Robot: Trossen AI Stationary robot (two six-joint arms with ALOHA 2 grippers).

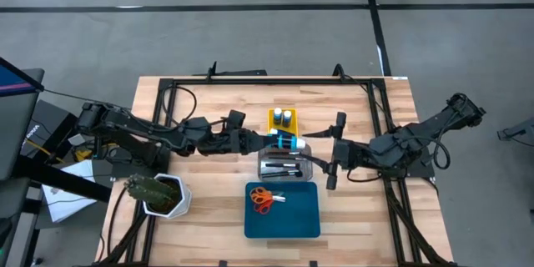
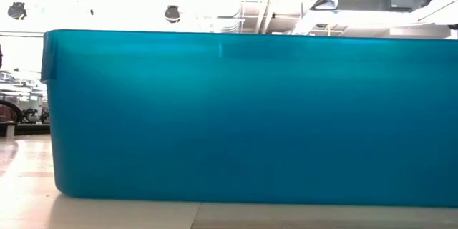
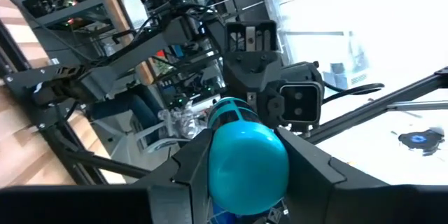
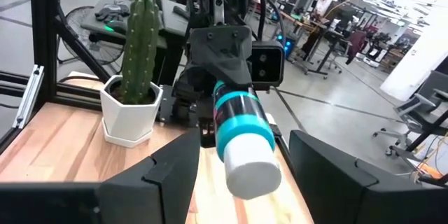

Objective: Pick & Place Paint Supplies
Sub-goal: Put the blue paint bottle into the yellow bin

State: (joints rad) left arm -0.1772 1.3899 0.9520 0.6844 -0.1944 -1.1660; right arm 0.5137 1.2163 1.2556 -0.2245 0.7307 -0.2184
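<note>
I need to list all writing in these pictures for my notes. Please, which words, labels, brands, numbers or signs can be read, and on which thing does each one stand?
No text can be read in any view.
Blue bottle held by the left gripper: its band shows no legible label.
Blue bottles in the yellow tray: too small to read.
Blue tray: plain wall, no print.
White pot of the cactus: no marking.

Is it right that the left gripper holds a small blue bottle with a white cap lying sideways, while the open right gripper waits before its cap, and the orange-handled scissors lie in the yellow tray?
Not entirely. The orange-handled scissors lie in the blue tray, not the yellow tray, which holds two blue bottles, as the high view shows. The rest holds: the left gripper holds the small blue bottle sideways, and the open right gripper faces its white cap.
</note>
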